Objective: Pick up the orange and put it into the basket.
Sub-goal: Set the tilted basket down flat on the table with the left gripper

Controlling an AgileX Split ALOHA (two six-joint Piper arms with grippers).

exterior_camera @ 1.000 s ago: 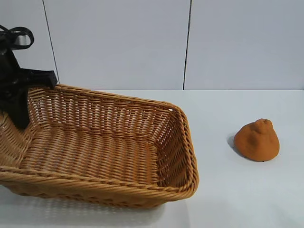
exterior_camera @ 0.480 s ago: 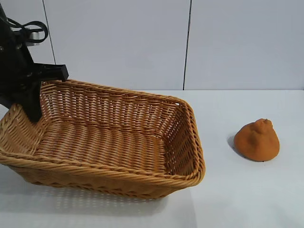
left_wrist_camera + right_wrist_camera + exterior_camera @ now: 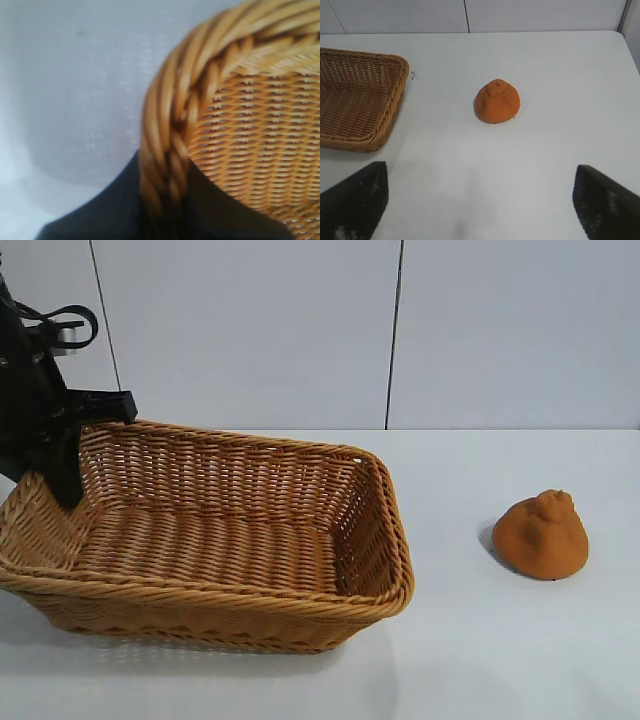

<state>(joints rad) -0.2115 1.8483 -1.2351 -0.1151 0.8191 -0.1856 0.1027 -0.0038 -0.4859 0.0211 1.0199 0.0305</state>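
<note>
The orange (image 3: 541, 535) sits on the white table to the right of the basket (image 3: 250, 598), a clear gap between them. My left gripper (image 3: 63, 490) is shut on the basket's braided rim at its left end. In the left wrist view the rim (image 3: 165, 115) runs down between the two dark fingers of the left gripper (image 3: 165, 210). My right gripper (image 3: 482, 192) is open above bare table, its fingers wide apart and holding nothing. The orange (image 3: 497, 101) lies ahead of it and the basket (image 3: 395, 62) off to one side. The right gripper does not appear in the exterior view.
A white panelled wall (image 3: 400, 330) closes off the back of the table. Bare tabletop (image 3: 500, 640) surrounds the orange. The table's far right edge (image 3: 627, 45) shows in the right wrist view.
The left arm rose and moved right with the basket's left end. The basket slid right, then came back slightly left. The orange has not moved.
</note>
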